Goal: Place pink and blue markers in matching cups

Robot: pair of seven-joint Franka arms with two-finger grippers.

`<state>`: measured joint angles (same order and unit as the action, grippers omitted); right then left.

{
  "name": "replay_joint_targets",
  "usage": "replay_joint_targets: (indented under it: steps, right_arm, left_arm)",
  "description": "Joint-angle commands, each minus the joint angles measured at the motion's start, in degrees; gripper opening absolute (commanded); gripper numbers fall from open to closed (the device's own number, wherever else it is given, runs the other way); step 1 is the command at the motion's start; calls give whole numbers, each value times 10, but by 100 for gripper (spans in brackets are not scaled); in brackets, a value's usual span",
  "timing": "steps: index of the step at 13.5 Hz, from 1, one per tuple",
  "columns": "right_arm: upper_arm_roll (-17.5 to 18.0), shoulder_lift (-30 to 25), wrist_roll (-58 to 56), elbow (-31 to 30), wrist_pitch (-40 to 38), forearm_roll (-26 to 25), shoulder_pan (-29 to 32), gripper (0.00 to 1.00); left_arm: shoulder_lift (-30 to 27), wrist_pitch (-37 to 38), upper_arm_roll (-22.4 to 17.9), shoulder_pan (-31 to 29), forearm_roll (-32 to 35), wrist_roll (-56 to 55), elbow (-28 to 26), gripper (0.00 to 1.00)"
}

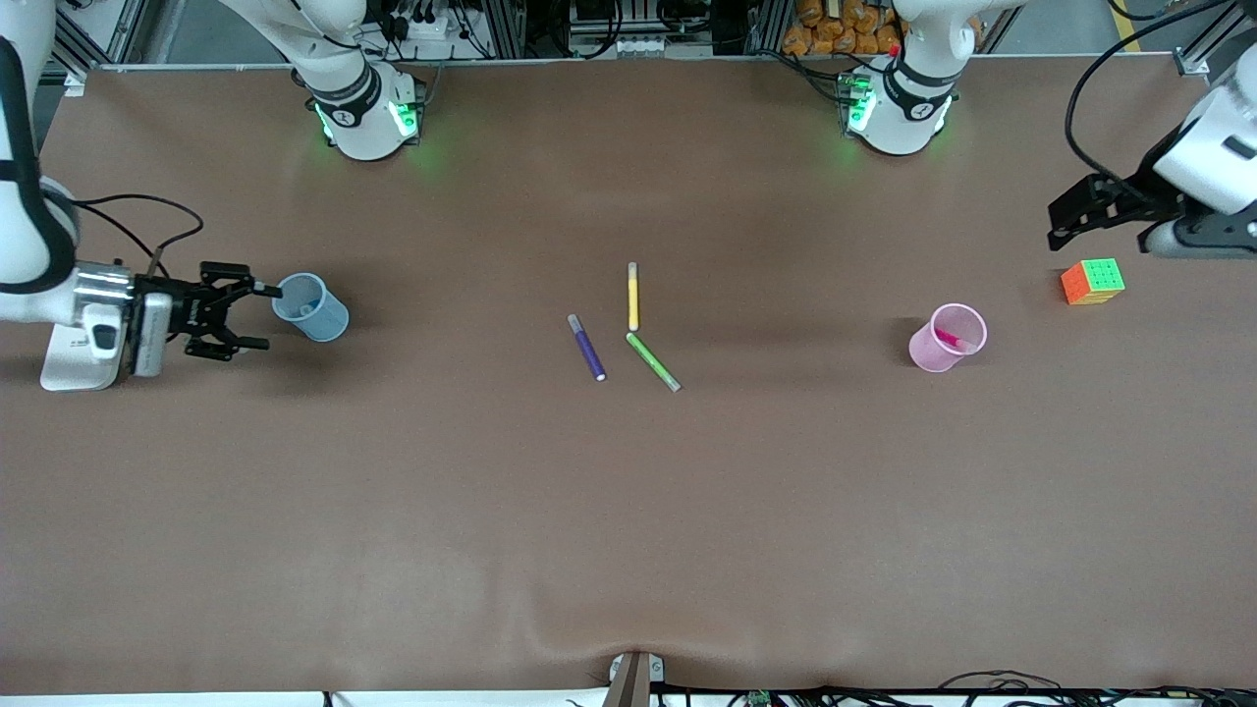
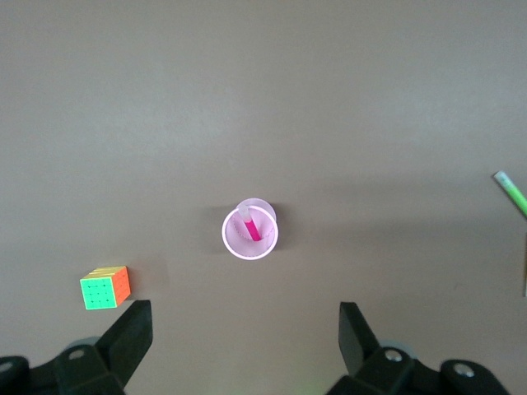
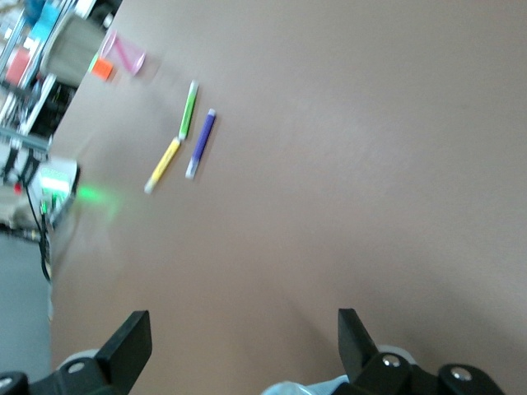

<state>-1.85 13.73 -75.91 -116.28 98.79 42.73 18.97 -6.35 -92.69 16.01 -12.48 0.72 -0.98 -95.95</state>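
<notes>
Front view: right end effector (image 1: 257,314) spread apart just beside blue cup (image 1: 312,306); left end effector (image 1: 1065,218) moves well apart from pink cup (image 1: 948,338).
Left wrist view: fingers (image 2: 132,333) apart, above pink marker (image 2: 252,228) in its cup.
Right wrist view: fingers (image 3: 130,339) apart, blue rim between.

Matt brown table (image 1: 628,511); translucent plastic pink cup (image 1: 945,339) and blue cup (image 1: 312,306) (both smooth).

Front view high, facing robots — wrist views look downward; all share pink cup (image 1: 947,339).
</notes>
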Motion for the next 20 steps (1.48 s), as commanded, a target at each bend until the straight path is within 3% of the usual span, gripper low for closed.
replay_joint_targets:
  steps: [1, 6, 8, 10, 13, 16, 20]
  right_arm:
    - [8, 0, 134, 64, -24, -5, -7, 100]
    - [9, -4, 283, 163, -41, -104, -35, 100]
    - [10, -3, 362, 221, -72, -141, -47, 100]
    - [11, -3, 477, 270, -84, -209, -80, 100]
    - [11, 1, 504, 316, -84, -246, -101, 100]
    - [10, 2, 511, 347, -77, -368, -146, 100]
    - [9, 0, 602, 376, -80, -396, -153, 100]
  left_arm:
    - [2, 50, -2, -7, -7, 12, 35, 100]
    - [-24, 71, -9, 14, -25, 6, 35, 100]
    - [-31, 100, -65, 81, -23, -3, 33, 100]
    - [-31, 101, -111, 126, -21, -4, 27, 100]
    - [-29, 114, -113, 126, -20, -9, 23, 100]
    - [-33, 96, -111, 119, -15, -12, 4, 100]
    - [-56, 75, -108, 110, -7, -17, -13, 100]
